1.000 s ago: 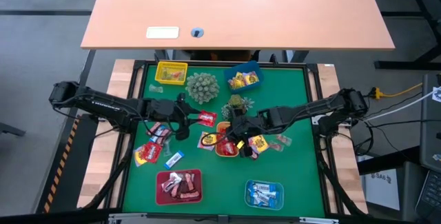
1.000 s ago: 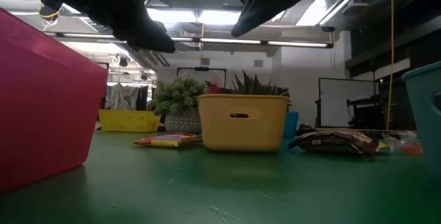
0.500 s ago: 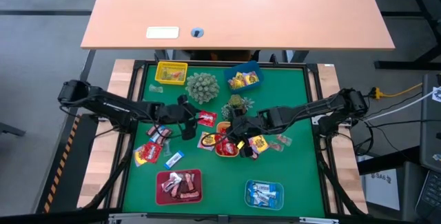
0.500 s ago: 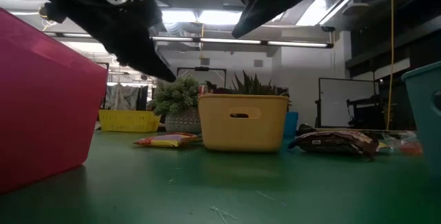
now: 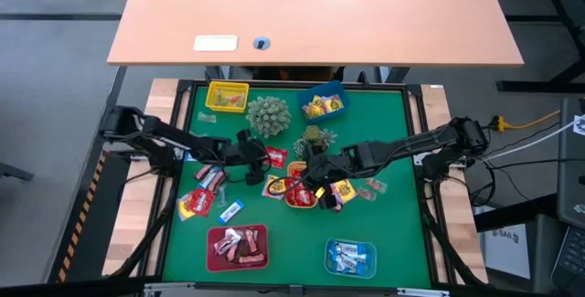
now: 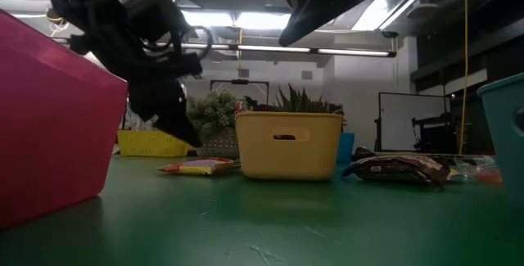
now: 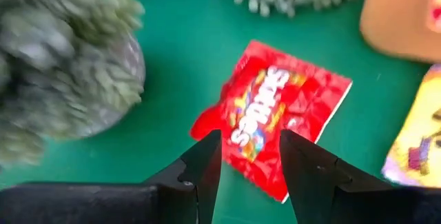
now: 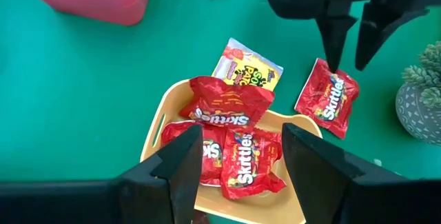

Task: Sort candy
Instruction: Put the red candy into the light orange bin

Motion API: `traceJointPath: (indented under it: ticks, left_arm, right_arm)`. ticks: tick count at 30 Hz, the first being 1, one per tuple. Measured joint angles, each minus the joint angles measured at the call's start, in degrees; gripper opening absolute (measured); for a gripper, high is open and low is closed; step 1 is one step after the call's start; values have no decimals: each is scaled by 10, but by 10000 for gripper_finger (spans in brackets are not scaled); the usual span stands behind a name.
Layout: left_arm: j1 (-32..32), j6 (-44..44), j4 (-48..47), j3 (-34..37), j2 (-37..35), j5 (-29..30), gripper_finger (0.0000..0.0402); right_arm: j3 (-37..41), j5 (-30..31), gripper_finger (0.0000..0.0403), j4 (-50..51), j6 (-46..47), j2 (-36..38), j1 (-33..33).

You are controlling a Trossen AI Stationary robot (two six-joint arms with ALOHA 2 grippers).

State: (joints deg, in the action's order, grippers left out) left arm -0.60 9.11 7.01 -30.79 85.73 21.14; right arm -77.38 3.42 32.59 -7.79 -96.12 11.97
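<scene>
1. Centrally, the left gripper (image 5: 260,157) hangs over a red pack (image 7: 274,114) lying flat on the green mat (image 5: 384,233), its fingers (image 7: 203,162) parted to either side of the pack's near edge and holding nothing.
2. That pack lies just beside the grey-green spiky ball (image 5: 268,114) and near the orange tray (image 8: 165,114).
3. The right gripper (image 5: 315,180) hovers above the orange tray, jaws wide and empty.
4. Three red packs (image 8: 227,103) sit in that tray; a yellow pack (image 8: 247,65) lies on the mat, touching its rim.
5. Brown-pink sweets fill the red tray (image 5: 212,253), blue-white ones the teal tray (image 5: 330,259), and yellow ones the blue tray (image 5: 331,93).
6. One more red pack lies loose on the mat's left side.
</scene>
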Motion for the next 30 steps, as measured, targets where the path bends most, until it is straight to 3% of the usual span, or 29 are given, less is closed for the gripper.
traceJointPath:
  ticks: [5, 18, 30]
  left_arm:
    - [-7, 23, 3, 0, 41, -42, 134]
    - [-12, 49, 24, -2, 82, -51, 128]
    - [-12, 58, 23, -2, 83, -71, 25]
  right_arm:
    - [0, 0, 198, 4, 0, 0, 0]
    - [0, 0, 198, 34, 0, 0, 0]
    - [0, 11, 198, 197, -2, 79, -1]
